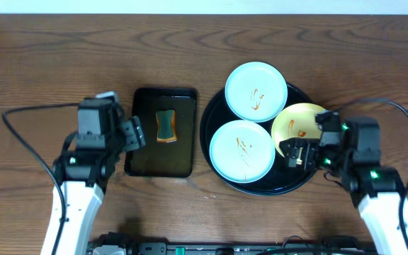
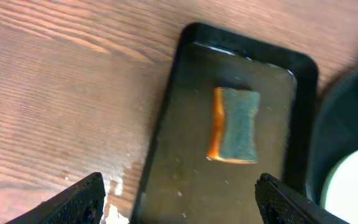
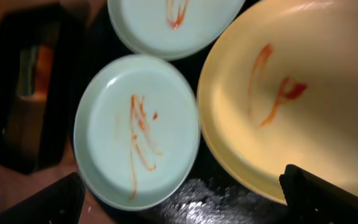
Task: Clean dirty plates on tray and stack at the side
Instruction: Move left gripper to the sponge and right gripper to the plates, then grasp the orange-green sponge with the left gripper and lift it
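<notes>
Hanging over yellow plate [image 1: 297, 122] edge, right tool [image 1: 297, 153] spread wide, contact unclear.

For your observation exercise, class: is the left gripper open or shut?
Open. The left gripper has its fingers wide apart at the wrist view's lower corners, nothing gripped between them, only the rectangular tray below.

The brown wooden table [image 1: 34, 64] shows grain under a dull finish. The large round black tray [image 1: 289, 183] is glossy, as is the rectangular black tray [image 1: 144, 152] left of it. The orange sponge [image 1: 165, 126] has a rough grey-green face. The far pale mint plate [image 1: 256, 91], near pale mint plate [image 1: 241, 149] and yellow plate [image 1: 296, 120] look smooth and glazed.
</notes>
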Available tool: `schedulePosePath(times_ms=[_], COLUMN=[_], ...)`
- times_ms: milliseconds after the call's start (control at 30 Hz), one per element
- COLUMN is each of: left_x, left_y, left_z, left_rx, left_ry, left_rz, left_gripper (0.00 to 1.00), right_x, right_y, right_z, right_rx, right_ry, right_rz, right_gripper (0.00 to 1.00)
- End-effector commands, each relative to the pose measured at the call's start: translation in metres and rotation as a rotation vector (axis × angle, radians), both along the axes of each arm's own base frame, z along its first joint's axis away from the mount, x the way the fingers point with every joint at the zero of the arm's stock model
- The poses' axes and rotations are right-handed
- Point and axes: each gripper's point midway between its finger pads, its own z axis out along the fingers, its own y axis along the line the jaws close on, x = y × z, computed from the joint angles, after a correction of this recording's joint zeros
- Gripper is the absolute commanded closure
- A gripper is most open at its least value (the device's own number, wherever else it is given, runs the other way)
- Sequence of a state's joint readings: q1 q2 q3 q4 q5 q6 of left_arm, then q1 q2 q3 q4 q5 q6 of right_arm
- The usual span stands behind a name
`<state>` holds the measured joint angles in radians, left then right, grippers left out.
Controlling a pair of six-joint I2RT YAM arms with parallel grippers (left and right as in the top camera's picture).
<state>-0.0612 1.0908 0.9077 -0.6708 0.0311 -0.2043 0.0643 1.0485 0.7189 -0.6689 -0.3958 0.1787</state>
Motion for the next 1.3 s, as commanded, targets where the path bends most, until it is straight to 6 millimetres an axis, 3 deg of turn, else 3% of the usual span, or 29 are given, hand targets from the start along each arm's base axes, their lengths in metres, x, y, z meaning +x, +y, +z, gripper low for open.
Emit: schedulePosePath(times_ms=[0,100,233,433,600,700,933,1267], left_x=[0.007,0.009,0.010,0.018,0.046,0.060,0.079,0.076], left_y=[-0.014,-0.019,-0.019,-0.025,-0.045,-0.050,-0.073,-0.077], left_z=[0.021,0.024,0.024,0.031,0.054,0.051,-0.012,-0.116], left_rx=[-0.002,-0.003,-0.003,-0.031,-0.109,-0.111,-0.097,-0.020], left_ry=[-0.014,-0.026,-0.026,-0.068,-0.209,-0.226,-0.074,0.196], left_rz=[-0.058,-0.075,-0.075,-0.084,-0.151,-0.160,-0.204,-0.119], left_gripper=[0.21,0.22,0.21,0.22,0.23,0.23,0.23,0.24], right_x=[0.000,-0.004,-0.009,-0.003,-0.011,-0.015,-0.020,-0.021], right_y=[0.011,0.023,0.047,0.049,0.050,0.050,0.043,0.042], right_z=[-0.007,-0.015,-0.008,-0.005,-0.027,-0.042,-0.077,-0.091], right_rx=[-0.083,-0.126,-0.038,-0.010,0.016,0.016,-0.018,-0.028], right_ry=[0.040,0.053,0.045,0.035,0.153,0.223,0.385,0.438], right_rz=[0.047,0.097,0.179,0.144,0.072,0.044,-0.055,-0.079], right_gripper=[0.01,0.01,0.01,0.09,0.17,0.22,0.28,0.28])
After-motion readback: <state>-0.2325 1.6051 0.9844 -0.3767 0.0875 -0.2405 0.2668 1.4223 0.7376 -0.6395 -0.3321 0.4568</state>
